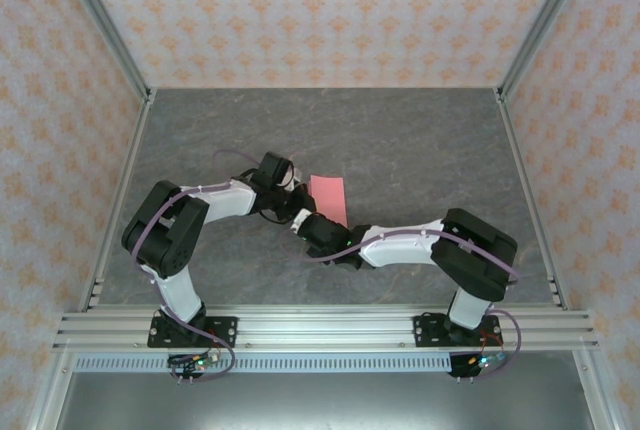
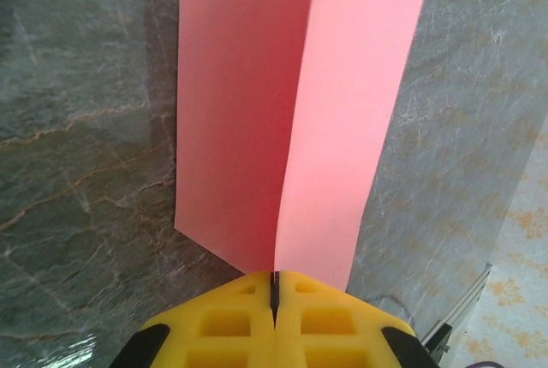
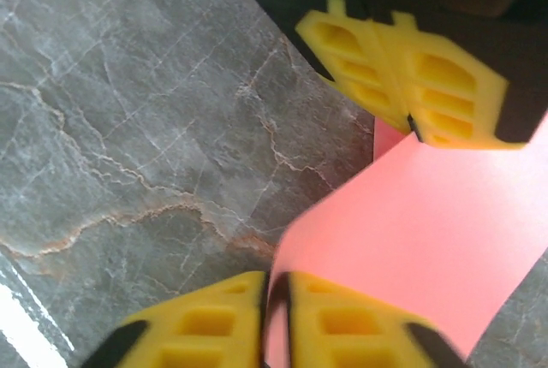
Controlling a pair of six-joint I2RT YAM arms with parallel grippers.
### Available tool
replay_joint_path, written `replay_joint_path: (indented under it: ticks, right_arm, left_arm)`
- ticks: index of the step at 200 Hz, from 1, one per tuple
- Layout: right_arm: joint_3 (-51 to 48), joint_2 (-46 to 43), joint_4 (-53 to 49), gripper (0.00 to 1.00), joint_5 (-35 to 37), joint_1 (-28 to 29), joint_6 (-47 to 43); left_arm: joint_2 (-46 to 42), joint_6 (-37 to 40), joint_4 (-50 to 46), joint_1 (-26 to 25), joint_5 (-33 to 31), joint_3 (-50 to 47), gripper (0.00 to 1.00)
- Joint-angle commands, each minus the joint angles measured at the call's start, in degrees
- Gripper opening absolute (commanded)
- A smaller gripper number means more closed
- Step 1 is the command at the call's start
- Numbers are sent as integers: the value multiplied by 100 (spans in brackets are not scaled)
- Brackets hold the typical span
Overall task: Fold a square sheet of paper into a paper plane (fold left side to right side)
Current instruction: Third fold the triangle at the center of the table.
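Note:
The square sheet of paper (image 1: 328,193) is salmon pink and lies near the middle of the table, between my two grippers. In the left wrist view the sheet (image 2: 257,111) rises in a V, one half lying flat and the other lifted. My left gripper (image 2: 276,287) is shut on the free edge of the lifted half. In the right wrist view my right gripper (image 3: 276,299) is closing on a corner of the sheet (image 3: 428,231), with paper between its yellow fingers. My left gripper (image 3: 413,128) holds the same edge, close by. From above, my left gripper (image 1: 298,188) and right gripper (image 1: 322,222) stand close together.
The grey marbled table (image 1: 420,150) is bare around the sheet. Patterned walls and metal frame posts (image 1: 525,35) close it in on three sides. A metal rail (image 1: 320,328) runs along the near edge.

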Motion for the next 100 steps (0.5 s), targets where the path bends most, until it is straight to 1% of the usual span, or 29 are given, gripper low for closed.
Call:
replay_joint_path:
  ticks: [1, 6, 22, 25, 36, 51, 83, 89, 100]
  right_arm:
    - [134, -7, -141, 3, 94, -6, -85]
    - [131, -7, -168, 0, 74, -5, -94]
    - [119, -20, -240, 0, -14, -6, -96]
    - [125, -20, -256, 0, -26, -5, -87]
    - [126, -14, -291, 0, -90, -14, -54]
    - [130, -24, -328, 0, -168, -29, 23]
    - [202, 9, -408, 0, -533, -186, 216]
    - [205, 11, -405, 0, -590, -227, 252]
    - [215, 1, -420, 0, -762, -322, 310]
  left_arm:
    - [-213, 172, -256, -9, -7, 193, 0]
    - [-209, 180, -273, -17, -8, 206, 0]
    - [-211, 221, -320, -16, -38, 235, 0]
    - [-212, 233, -336, -17, -42, 232, 1]
    - [-231, 281, -434, -16, -97, 262, 10]
    - [-313, 424, -659, -13, -193, 300, 18]
    - [-587, 840, -1261, 33, -366, 444, 44]
    - [-631, 918, -1363, 66, -368, 470, 48]
    - [-701, 1055, -1551, 142, -379, 518, 51]
